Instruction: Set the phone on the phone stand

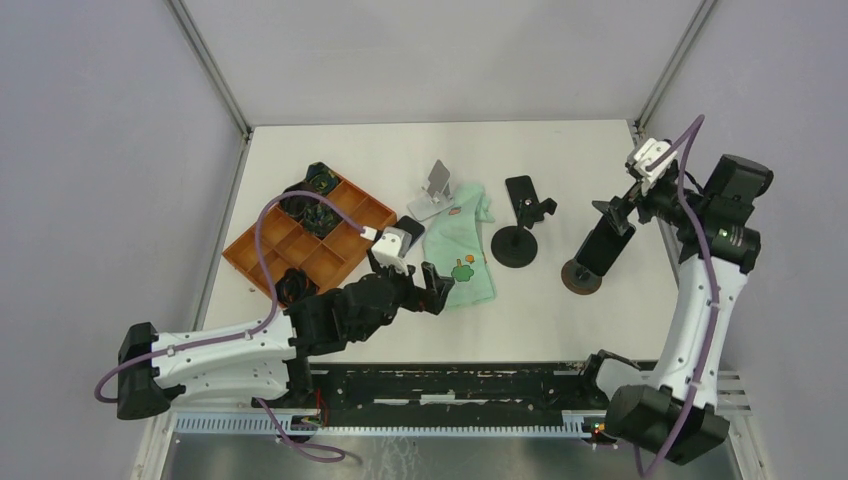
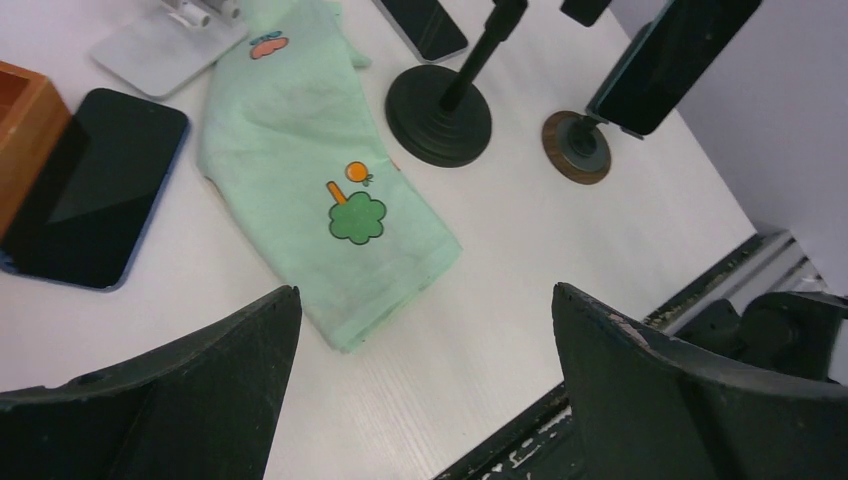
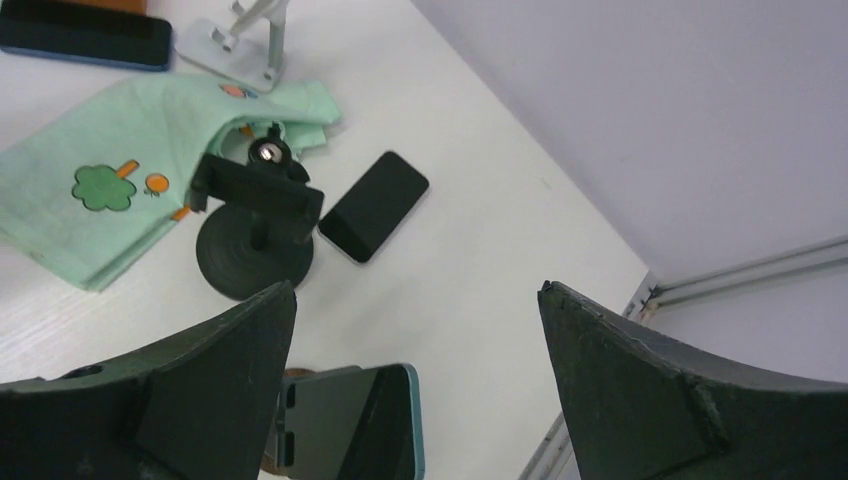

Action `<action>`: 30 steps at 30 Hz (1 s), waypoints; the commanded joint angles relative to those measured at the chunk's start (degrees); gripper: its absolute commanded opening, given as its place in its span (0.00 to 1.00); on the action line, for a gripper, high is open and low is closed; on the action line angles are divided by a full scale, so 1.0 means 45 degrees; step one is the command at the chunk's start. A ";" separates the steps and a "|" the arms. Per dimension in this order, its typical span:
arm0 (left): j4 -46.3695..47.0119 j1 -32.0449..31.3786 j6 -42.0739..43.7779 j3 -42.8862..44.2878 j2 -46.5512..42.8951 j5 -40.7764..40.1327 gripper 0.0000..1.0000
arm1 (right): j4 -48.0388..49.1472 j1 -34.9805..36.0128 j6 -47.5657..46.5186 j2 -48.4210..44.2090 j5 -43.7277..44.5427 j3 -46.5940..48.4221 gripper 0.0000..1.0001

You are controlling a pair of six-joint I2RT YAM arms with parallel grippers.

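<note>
Top view: phone [image 1: 603, 243] sits tilted on the brown-based stand [image 1: 580, 278], right claw [image 1: 622, 205] open, just by its top end.
Left wrist: left claw [image 2: 425, 295] open, empty, over green cloth [image 2: 320, 170].
Right wrist: jaws wide, nothing held, phone below.

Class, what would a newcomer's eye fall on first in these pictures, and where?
An orange compartment tray stands out at the left, with a mint-green cloth bearing a tree print in the middle. On the right, a dark phone sits tilted on a stand with a round brown base.
</note>
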 commanded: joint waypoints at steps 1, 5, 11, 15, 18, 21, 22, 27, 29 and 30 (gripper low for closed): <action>-0.1779 -0.0009 -0.0047 0.1096 0.0395 -0.1771 1.00 | 0.2415 0.0787 0.2502 -0.0919 0.0400 -0.0747 0.98; -0.2449 0.0024 -0.0217 0.1326 0.0519 -0.2358 1.00 | 0.2135 0.1962 0.2935 -0.0837 0.0563 -0.0894 0.98; -0.2883 0.0103 -0.0426 0.1326 0.0518 -0.2962 1.00 | 0.2063 0.4211 0.3349 -0.0604 0.2509 -0.1211 0.98; -0.3368 0.0352 -0.0580 0.1385 0.0575 -0.3168 1.00 | 0.2244 0.5414 0.3546 -0.0779 0.3193 -0.1572 0.98; -0.3761 0.0955 -0.0598 0.1458 0.0702 -0.2863 1.00 | 0.2287 0.5918 0.3513 -0.1070 0.3100 -0.2090 0.98; -0.4062 0.1872 -0.0382 0.1539 0.0890 -0.2139 1.00 | 0.2220 0.5947 0.3227 -0.1428 0.2652 -0.2859 0.98; -0.4095 0.2293 -0.0209 0.1541 0.1013 -0.1728 1.00 | 0.2206 0.5945 0.3094 -0.1606 0.2585 -0.3125 0.98; -0.4029 0.4432 0.1332 0.1647 0.1702 0.0846 1.00 | 0.2201 0.5957 0.2601 -0.2476 0.2094 -0.4692 0.98; -0.3920 0.5155 0.2022 0.1740 0.2161 0.1808 1.00 | 0.2413 0.5947 0.2507 -0.2825 0.1566 -0.5350 0.98; -0.3880 0.5563 0.2419 0.1835 0.2457 0.2367 1.00 | 0.2512 0.5942 0.2454 -0.3007 0.1289 -0.5683 0.98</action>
